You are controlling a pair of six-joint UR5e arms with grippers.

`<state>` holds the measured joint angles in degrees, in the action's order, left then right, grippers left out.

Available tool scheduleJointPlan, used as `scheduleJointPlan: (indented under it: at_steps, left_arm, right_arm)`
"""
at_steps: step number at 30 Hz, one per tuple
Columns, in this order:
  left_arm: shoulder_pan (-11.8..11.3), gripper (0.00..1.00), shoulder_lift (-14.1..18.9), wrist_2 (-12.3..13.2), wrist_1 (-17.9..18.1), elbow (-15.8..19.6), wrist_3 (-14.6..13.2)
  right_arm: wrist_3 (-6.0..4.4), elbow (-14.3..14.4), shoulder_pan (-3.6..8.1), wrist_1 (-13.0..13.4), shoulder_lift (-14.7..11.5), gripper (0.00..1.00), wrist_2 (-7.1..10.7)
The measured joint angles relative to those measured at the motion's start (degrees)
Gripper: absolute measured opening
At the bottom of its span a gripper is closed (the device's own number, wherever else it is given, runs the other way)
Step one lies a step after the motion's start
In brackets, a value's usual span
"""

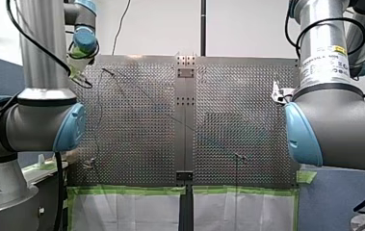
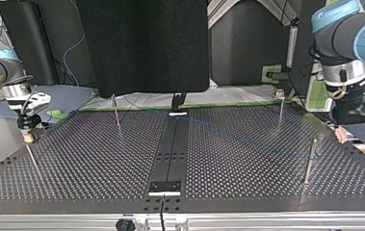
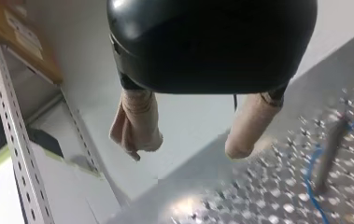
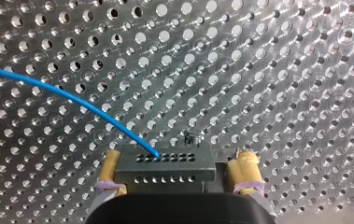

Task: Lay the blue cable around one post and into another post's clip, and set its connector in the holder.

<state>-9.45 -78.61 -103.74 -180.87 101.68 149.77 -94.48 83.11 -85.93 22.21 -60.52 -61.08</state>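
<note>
My right gripper [image 4: 178,164] is clamped on the connector [image 4: 165,171], cable [image 4: 62,95] trailing from it; my left gripper [image 3: 187,149], jaws apart, hangs beside 1 post [image 3: 329,151] the cable seems to round. Next, I judge: a taut sweep into the clip [image 2: 279,94]

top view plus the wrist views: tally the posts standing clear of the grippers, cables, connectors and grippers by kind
posts: 3
blue cable: 1
connector: 1
grippers: 2, my left gripper and my right gripper
total: 7
</note>
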Motion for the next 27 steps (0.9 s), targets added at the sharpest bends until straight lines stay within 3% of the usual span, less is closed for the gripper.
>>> scheduleJointPlan:
  at_steps: [20, 27]
  left_arm:
    - [4.73, 0.99, -0.28, -9.76, -9.87, -9.85, -9.84]
    - [5.84, 0.99, -0.50, -10.09, -13.87, -13.86, -13.86]
  right_arm:
    - [0.00, 0.00, 0.00, 0.00, 0.00, 1.00, 0.00]
    - [0.00, 0.00, 0.00, 0.00, 0.00, 1.00, 0.00]
